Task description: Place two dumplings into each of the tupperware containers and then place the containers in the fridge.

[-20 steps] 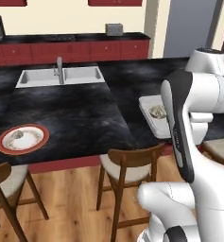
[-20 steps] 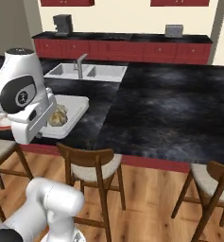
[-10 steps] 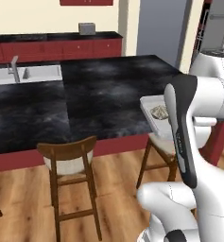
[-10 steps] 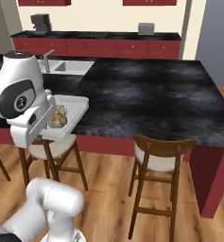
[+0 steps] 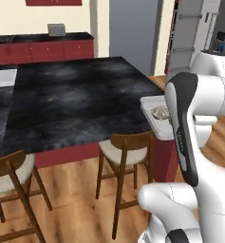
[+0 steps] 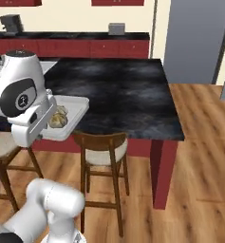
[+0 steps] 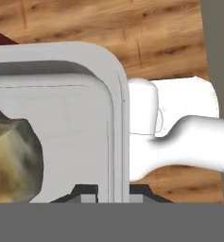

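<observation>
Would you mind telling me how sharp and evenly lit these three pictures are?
Left base view: soft, flat light, black counter mottled, no glare. Right base view: similar, faint shadow under the tupperware container. Hand view: very close, dumpling texture blurred, container rim crisp.

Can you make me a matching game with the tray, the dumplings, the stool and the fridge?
Things:
1. tupperware container
2. dumplings
3. stool
4. fridge

Places or states:
A. standing on the wood floor, tucked under the counter edge
B. tall and grey, at the back right in the left base view
C. held at its rim by the gripper, off the counter
D. lying inside the white tray

Pairs: 1-C, 2-D, 3-A, 4-B
</observation>
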You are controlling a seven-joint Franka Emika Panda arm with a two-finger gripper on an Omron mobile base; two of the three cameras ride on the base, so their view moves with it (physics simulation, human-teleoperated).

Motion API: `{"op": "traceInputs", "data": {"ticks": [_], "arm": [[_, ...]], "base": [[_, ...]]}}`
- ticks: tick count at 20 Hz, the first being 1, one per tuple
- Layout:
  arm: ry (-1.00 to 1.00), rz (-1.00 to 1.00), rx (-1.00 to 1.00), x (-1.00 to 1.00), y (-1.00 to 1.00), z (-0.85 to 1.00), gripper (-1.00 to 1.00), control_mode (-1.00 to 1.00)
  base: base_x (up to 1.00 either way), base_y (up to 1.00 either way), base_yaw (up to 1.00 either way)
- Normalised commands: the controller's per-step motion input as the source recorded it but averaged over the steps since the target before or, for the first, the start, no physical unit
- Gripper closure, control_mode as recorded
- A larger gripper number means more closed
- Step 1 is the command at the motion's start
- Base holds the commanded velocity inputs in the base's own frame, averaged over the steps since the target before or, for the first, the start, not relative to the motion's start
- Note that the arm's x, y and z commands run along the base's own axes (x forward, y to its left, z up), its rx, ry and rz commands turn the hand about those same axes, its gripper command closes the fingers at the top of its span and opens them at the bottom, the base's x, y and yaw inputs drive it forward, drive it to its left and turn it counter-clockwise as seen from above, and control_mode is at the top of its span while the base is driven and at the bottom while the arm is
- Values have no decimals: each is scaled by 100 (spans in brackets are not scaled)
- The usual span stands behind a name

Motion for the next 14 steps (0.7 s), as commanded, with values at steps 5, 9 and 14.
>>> {"op": "traceInputs", "data": {"ticks": [5,9,14], "arm": [[0,0,0,0,0,0,100,100],[0,0,0,0,0,0,100,100],[0,0,0,0,0,0,100,100]], "base": [[42,-100,-49],[26,-93,-64],[58,-68,-57]]}}
